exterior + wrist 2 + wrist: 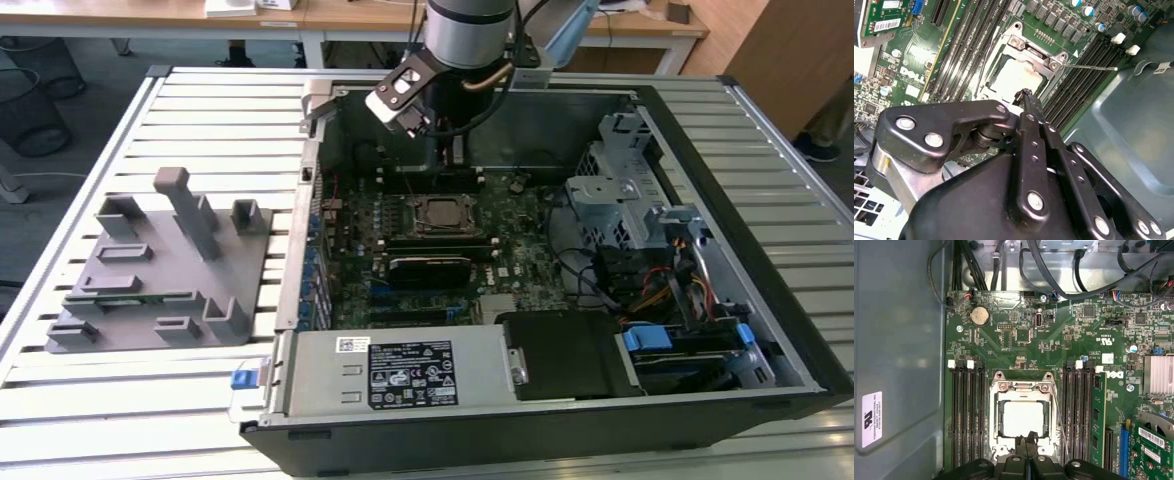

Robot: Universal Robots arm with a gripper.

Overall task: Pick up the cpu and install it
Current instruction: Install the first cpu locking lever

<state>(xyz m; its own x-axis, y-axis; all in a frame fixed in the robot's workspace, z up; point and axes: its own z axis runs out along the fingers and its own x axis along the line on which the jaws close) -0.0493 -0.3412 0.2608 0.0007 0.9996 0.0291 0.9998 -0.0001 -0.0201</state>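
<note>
The cpu [1023, 418] lies flat in the motherboard socket, its silver lid up and ringed by the socket's metal frame [1021, 386]. The exterior view shows the cpu [438, 213] in the middle of the open computer case, and the second wrist view shows it [1016, 80] just past the fingertips. My gripper [1026, 441] hangs above the socket, apart from the chip. Its two black fingers are pressed together with nothing between them. In the exterior view the gripper [450, 155] reaches down into the case behind the socket.
Memory slots [968, 410] flank the socket on both sides, and a thin wire lever [1059, 415] runs along one side. A grey fixture block [147, 265] stands on the slatted table at the exterior view's left. Drive cage [621, 190], cables and power supply [400, 372] crowd the case.
</note>
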